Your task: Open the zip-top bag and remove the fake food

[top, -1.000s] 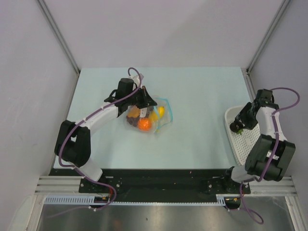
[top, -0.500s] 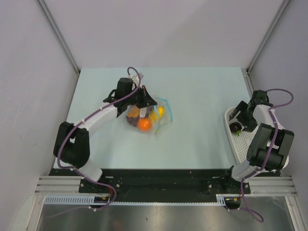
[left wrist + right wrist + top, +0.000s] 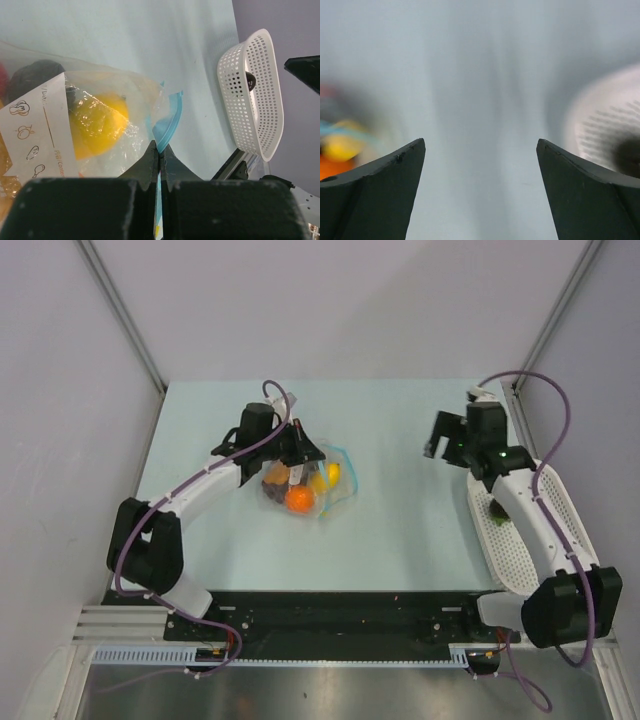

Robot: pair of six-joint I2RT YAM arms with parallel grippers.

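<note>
On the left half of the pale table (image 3: 410,525) sat the zip-top bag (image 3: 318,490) with the fake food (image 3: 298,499) inside it, and the left gripper (image 3: 302,452) had its fingers pressed together on the bag's rim, right at the teal zip strip (image 3: 169,116). Between the bag and the white perforated basket (image 3: 512,562) at the table's right edge lay a broad stretch of bare tabletop, and the far part of the table up to the back wall was open too. The right gripper (image 3: 438,440) hung above that gap, near the basket's far end, its fingers spread wide with nothing between them. From the right wrist the view was blurred: the bag showed only as smears of orange and yellow at left, the basket as a pale shape at right. Crinkled plastic and a printed label (image 3: 42,130) covered much of the food in the left wrist view; only a yellow piece (image 3: 102,120) read clearly, with dark shapes cut off at the frame's left edge. One dark piece (image 3: 497,508) sat in the basket just beside the right arm, too small to make out
</note>
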